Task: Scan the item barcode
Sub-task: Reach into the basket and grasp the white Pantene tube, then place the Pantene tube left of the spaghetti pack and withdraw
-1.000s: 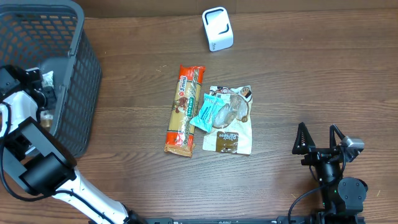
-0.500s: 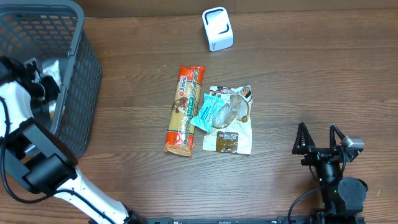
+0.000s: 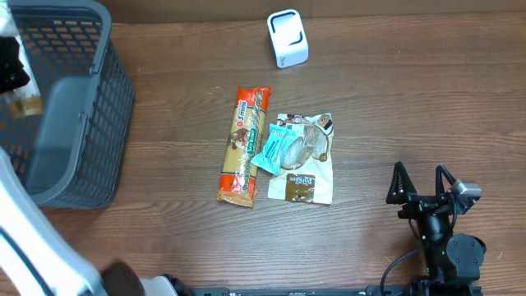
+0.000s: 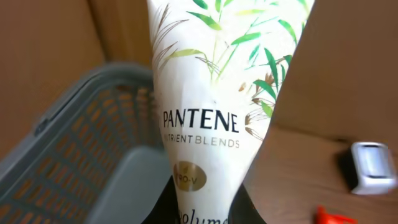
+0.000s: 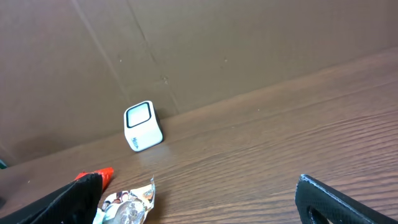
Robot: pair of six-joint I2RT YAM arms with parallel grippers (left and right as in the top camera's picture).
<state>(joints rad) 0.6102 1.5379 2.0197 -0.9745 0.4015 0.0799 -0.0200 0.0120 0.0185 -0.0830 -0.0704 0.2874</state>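
Shut tight, the left gripper point(image 4: 205, 210) clamps the middle of a white Pantene tube point(image 4: 214, 93). The right gripper point(image 3: 420, 174) stands wide, nothing between its fingers.

Overhead: the white scanner point(image 3: 288, 38) sits at the far side of the wooden table point(image 3: 411, 99). The right gripper is well apart from it, near-right. The grey basket point(image 3: 103, 99) lies far to the scanner's left, with the left arm a blur at that edge; tube and jaws cannot be made out there. A pasta packet point(image 3: 244, 146), teal bar point(image 3: 269, 148) and brown-and-white pouch point(image 3: 302, 177) lie together on the scanner's near side.

Left wrist: the leaf-printed tube fills the middle, with the scanner point(image 4: 371, 168) low to its right, apart. The basket point(image 4: 93, 155) is left of both.

Right wrist: the scanner point(image 5: 143, 126) stands ahead by the cardboard wall, with the gripper's black fingers point(image 5: 74, 199) spread to the bottom corners.
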